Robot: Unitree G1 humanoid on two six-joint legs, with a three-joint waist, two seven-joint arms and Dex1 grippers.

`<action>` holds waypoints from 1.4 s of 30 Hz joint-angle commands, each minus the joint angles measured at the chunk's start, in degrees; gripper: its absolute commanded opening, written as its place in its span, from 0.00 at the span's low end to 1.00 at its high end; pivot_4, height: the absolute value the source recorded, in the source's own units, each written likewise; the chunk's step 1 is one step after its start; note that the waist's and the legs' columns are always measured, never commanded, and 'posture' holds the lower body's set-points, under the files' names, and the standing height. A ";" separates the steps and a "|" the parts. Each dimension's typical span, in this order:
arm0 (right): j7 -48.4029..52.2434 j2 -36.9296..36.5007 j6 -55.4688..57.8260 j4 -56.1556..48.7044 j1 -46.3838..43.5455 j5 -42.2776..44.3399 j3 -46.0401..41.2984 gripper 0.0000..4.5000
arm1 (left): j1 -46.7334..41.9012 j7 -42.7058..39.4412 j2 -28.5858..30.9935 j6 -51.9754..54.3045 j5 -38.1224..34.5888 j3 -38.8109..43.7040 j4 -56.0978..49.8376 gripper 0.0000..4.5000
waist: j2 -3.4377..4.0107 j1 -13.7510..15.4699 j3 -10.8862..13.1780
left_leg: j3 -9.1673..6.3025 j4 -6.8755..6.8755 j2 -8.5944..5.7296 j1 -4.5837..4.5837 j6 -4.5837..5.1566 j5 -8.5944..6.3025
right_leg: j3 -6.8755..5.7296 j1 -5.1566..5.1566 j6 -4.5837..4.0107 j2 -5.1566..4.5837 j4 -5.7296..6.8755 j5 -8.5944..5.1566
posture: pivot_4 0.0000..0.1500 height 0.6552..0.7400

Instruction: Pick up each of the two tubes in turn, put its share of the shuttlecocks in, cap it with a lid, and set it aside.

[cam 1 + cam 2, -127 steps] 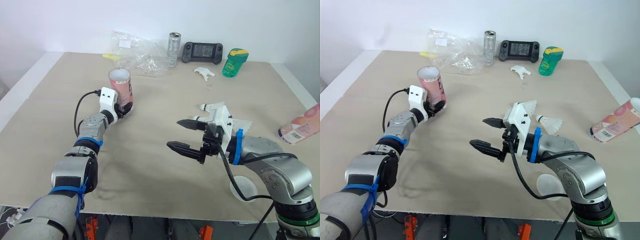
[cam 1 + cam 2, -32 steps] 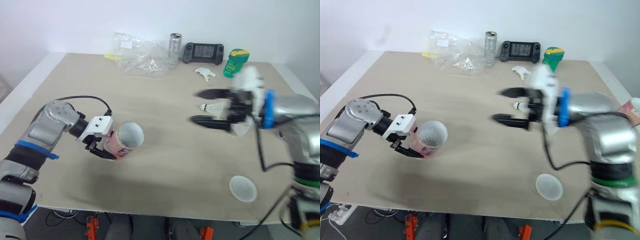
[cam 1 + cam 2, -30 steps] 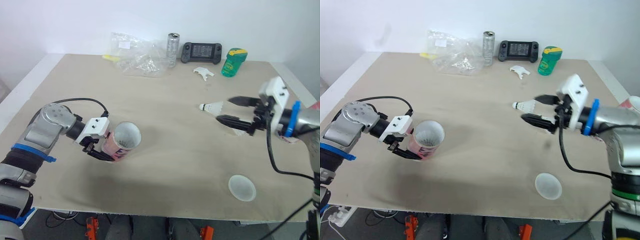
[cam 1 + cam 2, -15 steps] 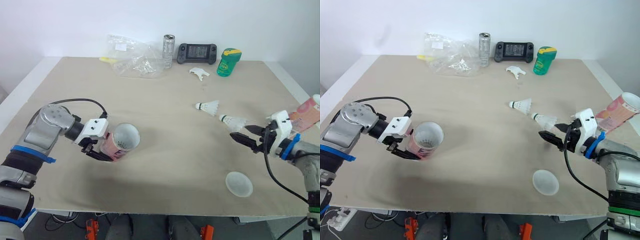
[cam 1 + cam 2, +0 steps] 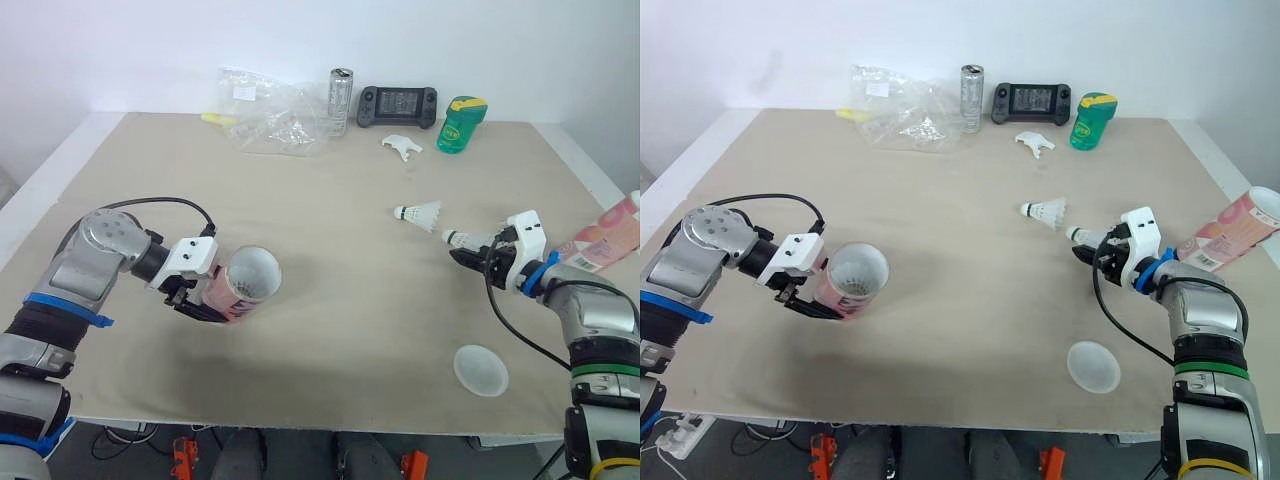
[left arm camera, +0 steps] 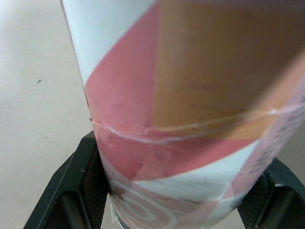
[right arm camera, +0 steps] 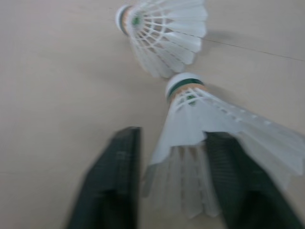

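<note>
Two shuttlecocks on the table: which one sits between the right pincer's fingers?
The right-hand shuttlecock: its feather skirt lies between the open fingers of the right pincer. The other shuttlecock lies beyond the fingertips, apart from both.

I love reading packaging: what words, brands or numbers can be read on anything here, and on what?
No text can be read for certain.
Pink tube in the left claw: print along its side, blurred.
Second pink tube at the table's right edge: white label, too small.
Green bottle, drink can, handheld console, label on the plastic bag: too small.
</note>
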 commanded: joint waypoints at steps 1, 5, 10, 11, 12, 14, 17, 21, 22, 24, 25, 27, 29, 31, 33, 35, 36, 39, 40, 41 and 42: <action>0.74 -2.01 -1.16 -2.17 -0.06 1.01 -2.48 0.03 | 0.87 0.11 0.28 0.50 0.49 1.19 -1.42 0.70 | 0.00 -0.04 0.00 | -0.01 0.00 0.00 0.01 0.00 0.00 | 0.00 0.01 0.00 0.00 0.00 0.01 | 1.00 0.78; 2.05 -3.93 -0.10 -9.88 0.22 4.35 -5.79 0.03 | 1.00 0.09 0.24 0.69 0.64 1.37 -1.57 0.70 | 0.11 -0.05 0.06 | 0.03 0.02 0.00 0.00 0.00 0.00 | 0.04 -0.01 0.02 0.00 0.00 0.03 | 1.00 0.78; 7.72 -5.25 3.66 -30.14 -2.15 11.61 -3.96 0.03 | 0.49 0.08 -0.27 0.37 0.86 0.95 -1.13 0.70 | 0.22 -0.07 0.09 | 0.04 -0.01 0.03 0.06 0.00 0.00 | 0.09 -0.01 0.02 0.05 0.02 0.03 | 1.00 0.78; 8.83 -5.06 4.58 -33.61 -2.58 12.54 -2.12 0.03 | 0.33 0.08 -0.37 0.33 0.89 0.85 -0.98 0.70 | 0.22 -0.07 0.09 | 0.02 -0.01 0.04 0.07 0.00 0.00 | 0.08 0.01 0.01 0.07 0.02 0.04 | 1.00 0.78; 10.62 -4.57 5.28 -38.07 -3.35 13.00 1.40 0.03 | 0.16 0.08 -0.49 0.25 0.96 0.76 -0.75 0.70 | 0.23 -0.08 0.09 | 0.00 -0.01 0.05 0.07 0.00 0.00 | 0.08 0.00 0.01 0.08 0.03 0.05 | 1.00 0.78; 13.46 -3.60 6.13 -43.98 -4.87 12.89 7.57 0.03 | -0.16 0.08 -0.63 -0.02 1.06 0.53 -0.28 0.70 | 0.23 -0.10 0.08 | -0.01 0.00 0.08 0.09 0.00 0.00 | 0.07 0.00 0.00 0.11 0.03 0.05 | 1.00 0.78; 17.71 -1.90 3.95 -46.74 -9.08 10.03 15.91 0.03 | -0.78 0.08 -0.96 -0.71 1.37 0.16 0.85 0.70 | 0.21 0.12 0.08 | -0.09 0.04 0.07 0.02 0.00 0.00 | 0.01 0.01 -0.02 0.11 0.02 0.04 | 1.00 0.78; 21.67 2.18 1.32 -45.24 -16.81 6.84 23.44 0.03 | -1.27 0.08 -1.05 -1.38 1.46 -0.21 1.79 0.70 | 0.24 0.16 0.10 | -0.05 0.14 0.01 -0.13 -0.01 0.01 | 0.10 -0.08 0.05 0.06 0.01 0.06 | 1.00 0.78; 23.50 3.23 0.19 -45.05 -18.68 6.00 25.60 0.03 | -1.27 0.08 -1.02 -1.26 1.39 -0.21 1.60 0.70 | 0.24 0.25 0.09 | -0.10 0.14 0.01 -0.14 -0.03 0.02 | 0.05 -0.07 0.04 0.07 0.01 0.06 | 1.00 0.78; 26.46 4.76 -1.58 -44.21 -21.36 4.67 28.71 0.03 | -1.18 0.08 -0.96 -0.99 1.24 -0.14 1.23 0.70 | 0.23 0.27 0.09 | -0.16 0.15 0.02 -0.17 -0.04 0.03 | -0.03 -0.06 0.02 0.07 0.00 0.05 | 1.00 0.78; 27.43 5.42 -2.36 -43.40 -22.48 3.56 30.19 0.03 | -1.05 0.08 -0.92 -0.85 1.16 -0.05 0.98 0.70 | 0.23 0.25 0.09 | -0.17 0.15 0.02 -0.17 -0.04 0.03 | -0.05 -0.06 0.01 0.07 0.00 0.04 | 1.00 0.78; 28.53 6.62 -3.48 -41.76 -23.93 1.55 32.41 0.03 | -0.69 0.08 -0.78 -0.67 1.07 0.11 0.51 0.70 | 0.23 0.25 0.09 | -0.18 0.13 0.04 -0.15 -0.04 0.03 | -0.06 -0.07 -0.02 0.09 0.02 0.03 | 1.00 0.78; 29.71 7.46 -4.37 -40.77 -24.62 0.25 33.85 0.03 | -0.41 0.08 -0.75 -0.70 1.19 0.30 0.42 0.70 | 0.22 0.27 0.08 | -0.26 0.14 0.04 -0.17 -0.04 0.03 | -0.15 -0.06 -0.05 0.10 0.03 0.02 | 1.00 0.78; 30.16 9.45 -4.41 -39.05 -26.54 -1.34 35.72 0.03 | 0.06 0.08 -0.69 -0.47 1.30 0.60 0.23 0.70 | 0.23 0.16 0.09 | -0.25 0.15 0.04 -0.19 -0.05 0.03 | -0.15 -0.06 -0.05 0.09 0.03 0.02 | 1.00 0.78; 29.89 11.69 -3.17 -37.21 -28.94 -2.58 36.82 0.15 | 0.73 0.08 -0.48 -0.23 1.16 0.82 -0.44 0.70 | 0.24 0.05 0.09 | -0.24 0.13 0.04 -0.17 -0.04 0.03 | -0.13 -0.09 -0.08 0.10 0.05 0.03 | 1.00 0.78; 30.77 12.42 -2.57 -36.29 -30.29 -2.81 36.97 0.28 | 1.11 0.08 -0.38 -0.01 1.10 0.96 -0.88 0.70 | 0.24 0.10 0.09 | -0.29 0.13 0.10 -0.14 -0.04 0.03 | -0.17 -0.09 -0.16 0.16 0.09 0.03 | 1.00 0.78; 31.18 12.63 -2.31 -35.96 -30.87 -2.81 36.80 0.35 | 1.22 0.08 -0.37 0.11 1.12 1.03 -1.04 0.70 | 0.24 0.14 0.09 | -0.32 0.13 0.13 -0.15 -0.05 0.03 | -0.22 -0.09 -0.19 0.17 0.09 0.02 | 1.00 0.78; 33.60 12.24 0.86 -37.66 -32.76 0.88 33.90 0.70 | 1.52 0.08 -0.39 0.35 1.26 1.37 -1.30 0.70 | 0.22 0.16 0.08 | -0.33 0.13 0.13 -0.19 -0.05 0.03 | -0.26 -0.08 -0.21 0.16 0.08 -0.02 | 1.00 0.78; 35.22 10.71 2.69 -39.08 -32.59 3.78 31.52 0.76 | 1.67 0.08 -0.45 0.44 1.31 1.51 -1.44 0.70 | 0.22 0.16 0.08 | -0.32 0.11 0.12 -0.21 -0.05 0.03 | -0.25 -0.09 -0.26 0.14 0.07 -0.01 | 1.00 0.78; 36.29 9.56 3.93 -40.12 -32.33 5.73 29.90 0.76 | 1.83 0.08 -0.48 0.56 1.33 1.62 -1.68 0.70 | 0.22 0.19 0.08 | -0.32 0.11 0.12 -0.21 -0.05 0.03 | -0.25 -0.09 -0.28 0.14 0.07 -0.01 | 1.00 0.78; 36.40 8.66 4.68 -40.30 -31.96 6.60 28.60 0.76 | 1.99 0.08 -0.45 0.73 1.26 1.69 -1.98 0.70 | 0.22 0.23 0.10 | -0.36 0.08 0.12 -0.23 -0.05 0.03 | -0.30 -0.10 -0.35 0.15 0.07 0.00 | 1.00 0.78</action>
